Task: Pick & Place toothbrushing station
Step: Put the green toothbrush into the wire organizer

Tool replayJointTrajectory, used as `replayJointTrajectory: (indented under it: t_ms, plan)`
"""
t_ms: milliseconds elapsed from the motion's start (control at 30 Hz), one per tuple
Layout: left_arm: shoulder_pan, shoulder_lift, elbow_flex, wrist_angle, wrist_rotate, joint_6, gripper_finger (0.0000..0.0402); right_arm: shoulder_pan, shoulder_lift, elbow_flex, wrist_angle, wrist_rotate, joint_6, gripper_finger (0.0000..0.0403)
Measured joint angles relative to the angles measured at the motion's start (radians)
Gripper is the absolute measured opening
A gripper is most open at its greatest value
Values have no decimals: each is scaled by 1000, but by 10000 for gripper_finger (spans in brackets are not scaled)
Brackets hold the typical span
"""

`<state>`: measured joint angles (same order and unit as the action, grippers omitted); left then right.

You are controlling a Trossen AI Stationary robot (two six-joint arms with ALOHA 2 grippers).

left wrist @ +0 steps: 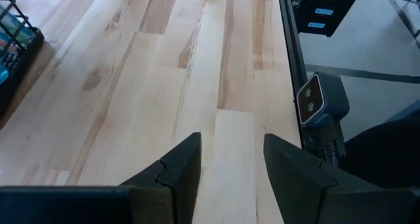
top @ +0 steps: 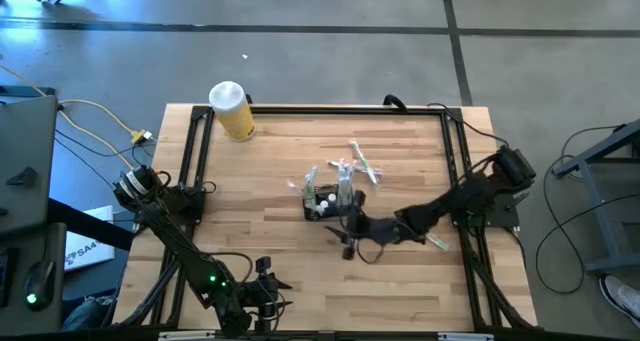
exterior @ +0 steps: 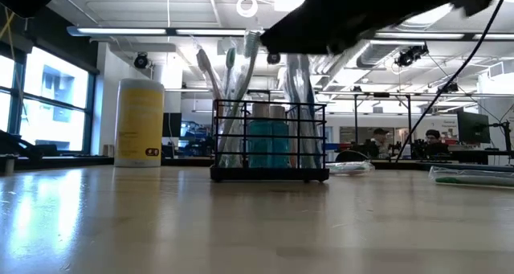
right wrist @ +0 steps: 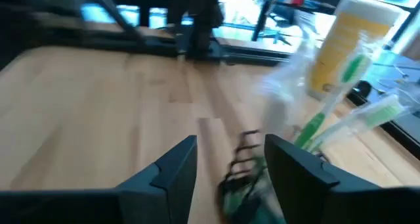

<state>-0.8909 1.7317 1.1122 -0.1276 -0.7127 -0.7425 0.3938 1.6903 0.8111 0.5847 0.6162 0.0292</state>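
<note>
The toothbrushing station, a small black wire-mesh caddy, stands upright on its base near the table's middle. Several toothbrushes stick up out of it, and small blue bottles with white caps sit inside. My right gripper hovers open just on the caddy's near right side, higher than its rim. A blurred corner of the caddy and green-white toothbrushes show past its fingers. My left gripper waits open over bare wood near the table's front edge.
A yellow cylinder with a white lid stands at the far left. Loose toothbrushes lie behind the caddy, and a wrapped one lies under the right arm. Black frame rails run along the table's sides.
</note>
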Motion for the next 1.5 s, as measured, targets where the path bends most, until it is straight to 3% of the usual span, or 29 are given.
replayJointTrajectory:
  t_ms: [267, 500, 700, 967, 1200, 1500]
  plan:
    - [0, 0, 0, -1, 4, 4, 160, 194, -166, 0, -326, -43, 167, 161]
    - [1, 0, -1, -1, 5, 41, 160, 307, -307, 0, -799, -169, 626, 150]
    - [1, 0, -1, -1, 5, 120, 160, 322, -346, 0, -1134, -287, 1065, 139]
    - [1, 0, -1, 0, -8, 263, 160, 320, -342, -1, -1516, -336, 1405, 118]
    - [32, 3, -2, 27, 2, 290, 160, 337, -342, -1, -1579, -362, 1431, 125]
    - [72, 9, -2, 29, 52, 274, 160, 333, -342, -10, -1575, -355, 1410, 198]
